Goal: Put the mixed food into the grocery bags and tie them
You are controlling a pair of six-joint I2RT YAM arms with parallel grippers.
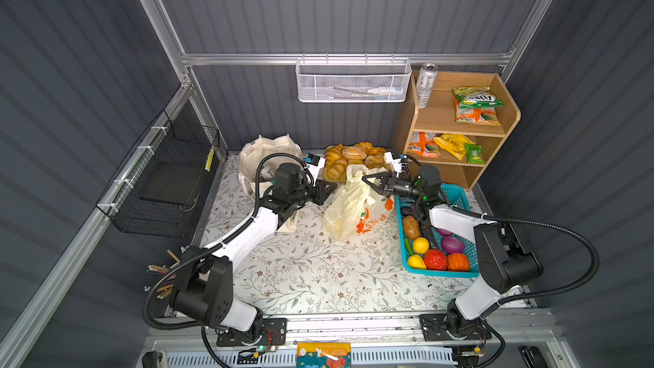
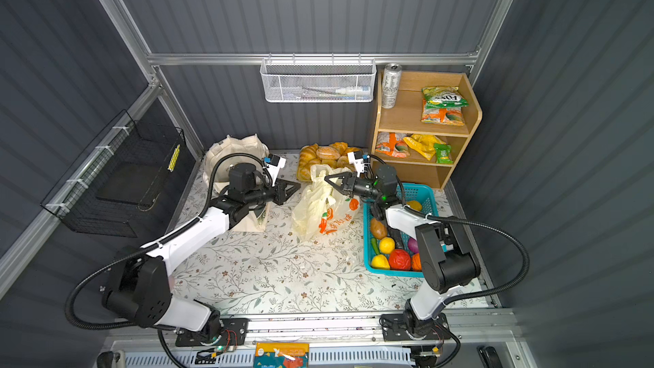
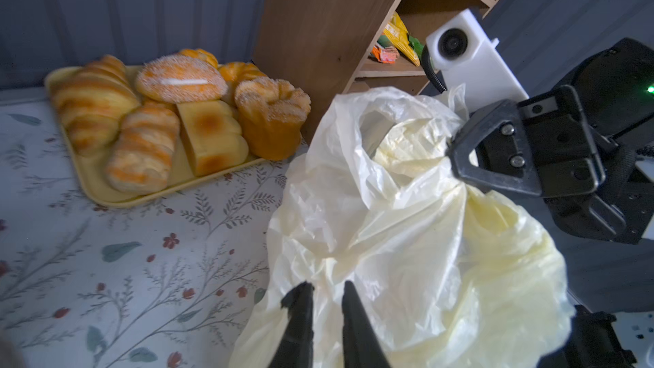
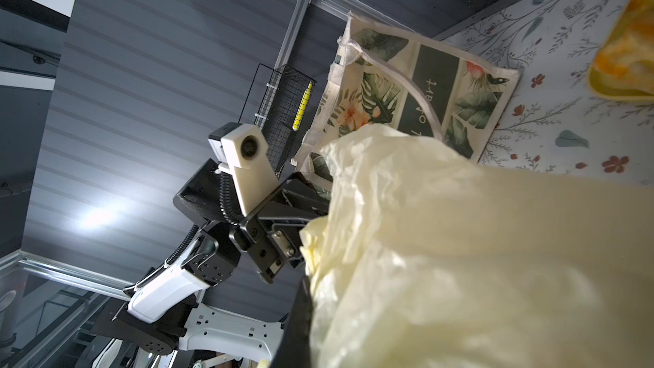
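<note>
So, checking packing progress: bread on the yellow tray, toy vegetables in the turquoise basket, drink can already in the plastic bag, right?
The drink can stands on the top level of the wooden shelf, not in the plastic bag; both top views show it. Bread and vegetables are right.

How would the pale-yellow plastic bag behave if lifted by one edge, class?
Probably floppy: the plastic bag is crumpled and slumped. Likely light, since its film is thin and translucent. Its smooth film may slip from a pinch.

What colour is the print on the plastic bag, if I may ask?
Orange, on the pale-yellow plastic bag; clearest in a top view.
</note>
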